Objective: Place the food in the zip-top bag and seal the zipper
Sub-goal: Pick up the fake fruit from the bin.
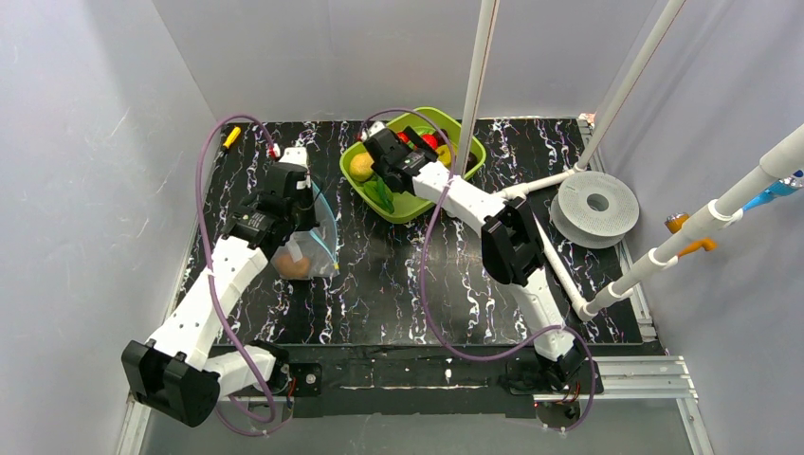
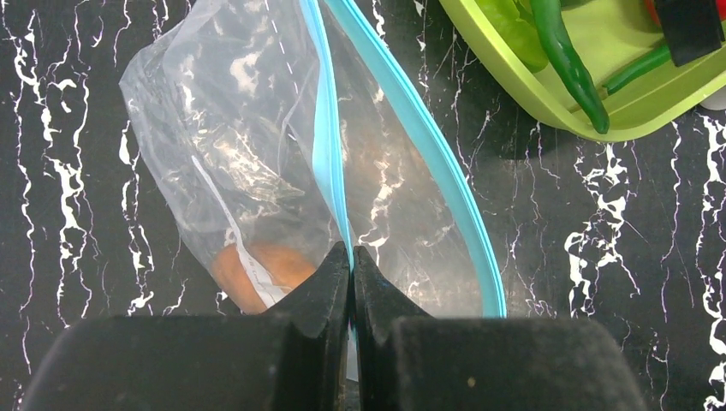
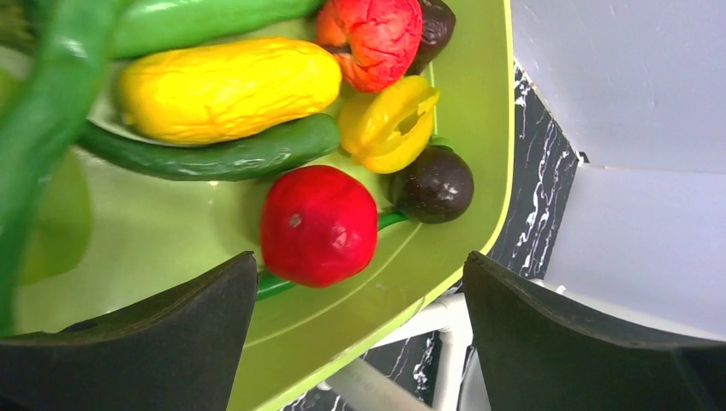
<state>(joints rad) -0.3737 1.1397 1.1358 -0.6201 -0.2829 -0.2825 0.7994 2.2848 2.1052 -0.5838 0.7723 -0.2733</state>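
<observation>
Top external view: the black marbled surface [image 1: 398, 284] carries everything. The left arm stands over the bag at the left and the right arm reaches into the tray at the back.
Lime-green tray [image 1: 471, 163]: sits at the rear middle of the surface and holds most of the food [image 1: 361, 167].
Zip-top bag [image 1: 318, 242]: lies just left of the tray, apart from it, with one orange piece [image 2: 257, 267] inside at the bottom.
Zipper [image 2: 428, 145]: unsealed, its two teal strips bowed apart.
Left claw [image 2: 351, 261]: together, clamped on one zipper strip and holding the mouth open.
Right claw [image 3: 355, 274]: fingers wide apart and empty, over the tray's corner, with a red fruit [image 3: 318, 224] between them.
Step in hand: picking the next piece, probably the red fruit.
Next move: descend, close on the red fruit without nudging the dark brown one [image 3: 434, 183] beside it, then carry it to the bag's mouth.
Right wrist only: the separate pieces, which the arm hides from above.
Left wrist only: the pinch on the strip.
Clearance: the right fingers do not touch the tray floor.
</observation>
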